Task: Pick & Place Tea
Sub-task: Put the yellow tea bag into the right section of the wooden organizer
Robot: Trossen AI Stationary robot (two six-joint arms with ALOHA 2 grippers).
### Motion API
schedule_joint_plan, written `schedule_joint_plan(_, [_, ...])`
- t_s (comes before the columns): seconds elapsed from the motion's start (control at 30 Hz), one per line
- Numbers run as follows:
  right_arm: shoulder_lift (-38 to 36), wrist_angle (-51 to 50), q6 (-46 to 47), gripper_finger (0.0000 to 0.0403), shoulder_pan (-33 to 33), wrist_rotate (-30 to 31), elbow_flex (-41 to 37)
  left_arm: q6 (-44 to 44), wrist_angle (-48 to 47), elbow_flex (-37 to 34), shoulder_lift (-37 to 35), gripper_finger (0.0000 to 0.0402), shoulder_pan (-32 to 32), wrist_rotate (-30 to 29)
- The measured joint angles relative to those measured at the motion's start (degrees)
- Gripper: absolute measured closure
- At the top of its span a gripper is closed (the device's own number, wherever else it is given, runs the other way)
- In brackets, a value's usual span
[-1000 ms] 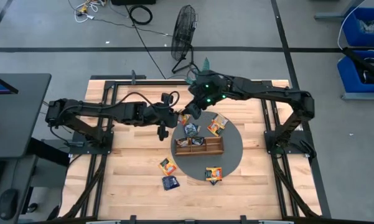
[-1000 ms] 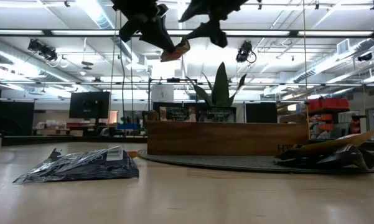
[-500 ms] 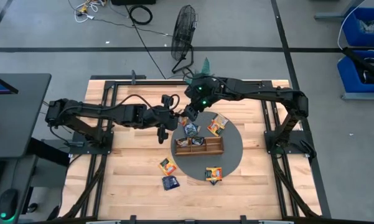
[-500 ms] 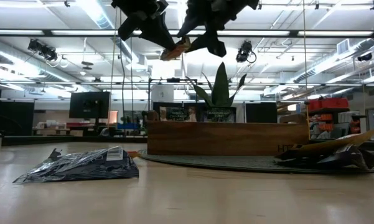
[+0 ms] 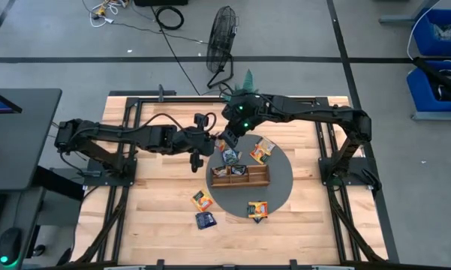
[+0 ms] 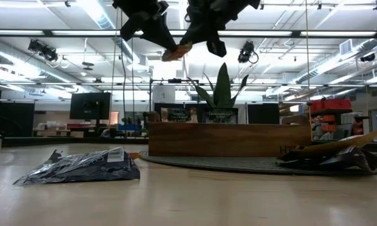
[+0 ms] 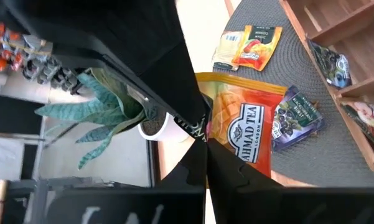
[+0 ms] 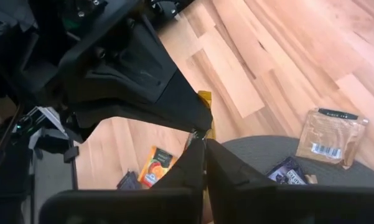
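Observation:
An orange-yellow tea sachet [image 5: 219, 142] hangs in the air over the far left rim of the round grey mat [image 5: 285, 184]. My left gripper [image 5: 212, 144] comes at it from the left and my right gripper [image 5: 225, 140] from the far right. Both are shut on it, tip to tip. In the low view the sachet [image 6: 175, 51] shows tilted, high above the brown wooden tray [image 6: 229, 139]. Other sachets lie in the tray [image 5: 240, 182], on the mat [image 5: 263, 150] and on the bare wood [image 5: 202, 199]. My left gripper pinches the sachet at its near edge [image 7: 216, 148] between the two fingers; the printed face stretches away beyond the fingertips. The fingers slant down from the table's left. The sachet is lifted clear and tilted. My right gripper pinches the same sachet, seen edge-on as a yellow strip [image 8: 206, 109] just past its fingertips. It comes slanting down from the far right, opposite the left gripper's finger [image 8: 174, 106]. The left gripper hides the exact spot of contact.
A dark blue sachet [image 5: 206, 220] and an orange one lie on the wood near the mat's left. One more sachet [image 5: 257, 210] sits at the mat's near rim. A potted plant [image 5: 248, 79] and a fan [image 5: 223, 34] stand beyond the far edge.
My right gripper has moved a little toward the left gripper and down, and its open fingers have shut on the sachet that the left gripper holds. The left gripper and the sachet have stayed in place.

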Motion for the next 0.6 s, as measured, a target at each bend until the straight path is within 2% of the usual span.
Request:
schedule_joint_plan(0.27, [-0.71,0.03,-3.0,0.0401,0.27,2.89,-0.07,-7.6,-0.61,0.07,-0.18,0.0337,0.11,0.02])
schedule_joint_plan(0.43, [-1.41,-0.29,-4.21,0.0402,0.24,3.58,-0.07,-11.91,-1.06,0.08,-1.33,0.0281,0.07,0.39])
schedule_joint_plan(0.6, [-4.44,-2.7,-7.01,0.0402,0.24,7.95,-0.07,-16.0,-3.39,0.07,-3.96,0.0219,0.33,-0.77])
